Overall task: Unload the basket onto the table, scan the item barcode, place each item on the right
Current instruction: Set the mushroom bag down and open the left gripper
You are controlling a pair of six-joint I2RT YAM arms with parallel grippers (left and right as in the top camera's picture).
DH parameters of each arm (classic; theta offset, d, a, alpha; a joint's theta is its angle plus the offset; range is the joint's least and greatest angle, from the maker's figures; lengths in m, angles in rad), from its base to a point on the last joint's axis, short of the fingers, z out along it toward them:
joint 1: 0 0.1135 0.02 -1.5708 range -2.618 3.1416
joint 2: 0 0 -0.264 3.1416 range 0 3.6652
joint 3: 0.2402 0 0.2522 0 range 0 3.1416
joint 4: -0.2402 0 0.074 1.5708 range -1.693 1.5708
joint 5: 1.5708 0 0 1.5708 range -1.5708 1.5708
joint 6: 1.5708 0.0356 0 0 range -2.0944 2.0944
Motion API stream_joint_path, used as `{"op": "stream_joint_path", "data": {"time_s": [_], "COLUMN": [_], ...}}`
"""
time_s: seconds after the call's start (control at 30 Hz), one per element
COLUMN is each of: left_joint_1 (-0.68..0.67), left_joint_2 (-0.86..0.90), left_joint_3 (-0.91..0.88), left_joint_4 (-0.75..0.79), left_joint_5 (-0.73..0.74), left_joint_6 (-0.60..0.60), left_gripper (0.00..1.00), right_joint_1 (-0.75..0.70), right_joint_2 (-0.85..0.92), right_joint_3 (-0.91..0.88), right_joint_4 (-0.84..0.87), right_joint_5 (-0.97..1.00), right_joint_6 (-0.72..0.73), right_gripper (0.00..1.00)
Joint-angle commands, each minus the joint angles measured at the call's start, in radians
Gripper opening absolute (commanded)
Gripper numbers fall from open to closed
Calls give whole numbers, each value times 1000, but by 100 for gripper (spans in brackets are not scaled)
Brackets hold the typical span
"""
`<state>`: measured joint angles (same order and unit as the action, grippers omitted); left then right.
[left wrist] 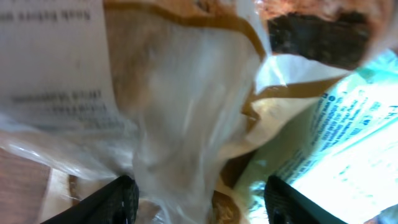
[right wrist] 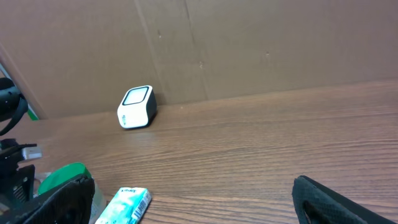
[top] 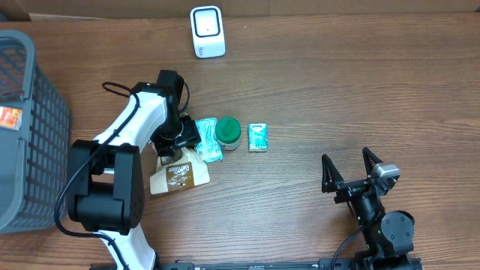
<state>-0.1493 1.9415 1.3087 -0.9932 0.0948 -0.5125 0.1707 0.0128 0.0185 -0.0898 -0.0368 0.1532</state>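
A brown and white snack bag [top: 178,174] lies on the table left of centre. My left gripper [top: 174,142] is down over the bag's upper end. In the left wrist view the bag's clear film [left wrist: 174,93] fills the frame and runs between the fingers. The left gripper [left wrist: 202,199] has its jaws well apart, open around the film. A white barcode scanner [top: 207,31] stands at the back edge; it is also in the right wrist view [right wrist: 136,107]. My right gripper [top: 350,171] is open and empty at the front right.
A teal packet [top: 208,139], a green-lidded jar [top: 228,133] and a small teal pack [top: 258,137] lie just right of the bag. A grey mesh basket [top: 30,112] stands at the left edge. A cardboard wall [right wrist: 249,43] backs the table.
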Motion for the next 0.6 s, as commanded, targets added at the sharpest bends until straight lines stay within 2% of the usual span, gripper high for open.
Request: {"op": "stream_joint_path", "data": {"time_s": [0.0, 0.2, 0.5, 0.57], "left_joint_1": [11, 11, 14, 14], "left_joint_2": [10, -11, -79, -98], "left_joint_3": [79, 348, 812, 898], "left_joint_4": [-93, -283, -478, -503], "left_joint_5": [-16, -54, -71, -93], "left_joint_6": [41, 89, 125, 127], "left_gripper": [73, 74, 73, 77], "right_joint_1": [-4, -4, -4, -4], "right_joint_2": [-10, -10, -10, -10], "right_joint_3": [-10, -10, -10, -10], "right_joint_4": [6, 6, 6, 6], "right_joint_5": [10, 10, 10, 10], "right_joint_6": [-3, -3, -3, -3], "right_gripper": [100, 100, 100, 100]}}
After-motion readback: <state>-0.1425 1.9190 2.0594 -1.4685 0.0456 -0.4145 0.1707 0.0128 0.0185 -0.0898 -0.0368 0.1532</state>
